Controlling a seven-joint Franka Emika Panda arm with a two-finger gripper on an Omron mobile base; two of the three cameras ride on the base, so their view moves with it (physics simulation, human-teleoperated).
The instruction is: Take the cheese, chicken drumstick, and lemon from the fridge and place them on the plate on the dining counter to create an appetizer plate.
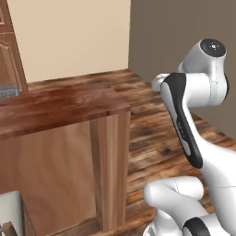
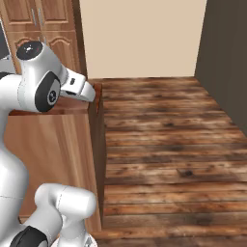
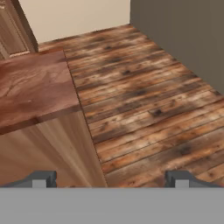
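empty-clawed with gripper spread wide at the frame's bottom, parked off the dining counter end at left, probably between fetches, needing a drive to the fridge next.

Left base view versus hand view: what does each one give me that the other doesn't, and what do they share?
Left base view alone: the arm's white links with dark joints, a grey object at the far left edge on the dining counter, and a pale grey thing in the bottom left corner.

Hand view alone: the claw, its two dark finger tips spread wide with nothing between them.

Both: the counter's glossy reddish-brown end with lighter side panels, the plank floor, the beige wall, the dark wall and a brown wooden cupboard.
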